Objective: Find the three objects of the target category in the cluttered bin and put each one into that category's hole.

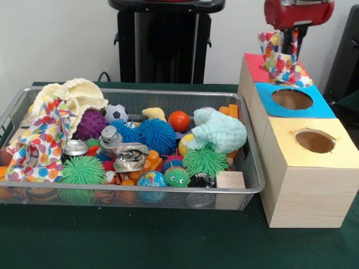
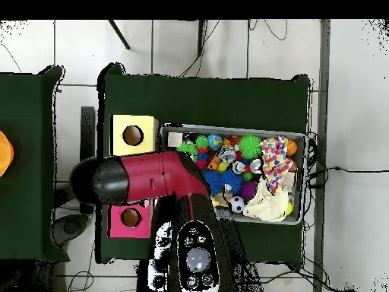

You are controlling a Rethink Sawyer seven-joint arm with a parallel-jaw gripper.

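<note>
My gripper (image 1: 289,46) is at the top right of the front view, shut on a white polka-dot cloth (image 1: 279,63). The cloth hangs over the blue-topped box, and its lower end reaches that box's top. The yellow-topped box's hole (image 1: 315,140) is nearest the camera, one box away and open; it also shows in the overhead view (image 2: 133,135). The wire mesh bin (image 1: 140,191) holds a second polka-dot cloth (image 1: 42,140) at its left end, also seen in the overhead view (image 2: 274,157). The arm (image 2: 148,177) hides the gripper in the overhead view.
The blue-topped box (image 1: 322,107) stands between the red and yellow ones. The bin also holds a cream knitted piece (image 1: 73,94), a mint knitted piece (image 1: 220,130), spiky balls (image 1: 156,134), a small can (image 1: 75,147) and a wooden block (image 1: 230,180).
</note>
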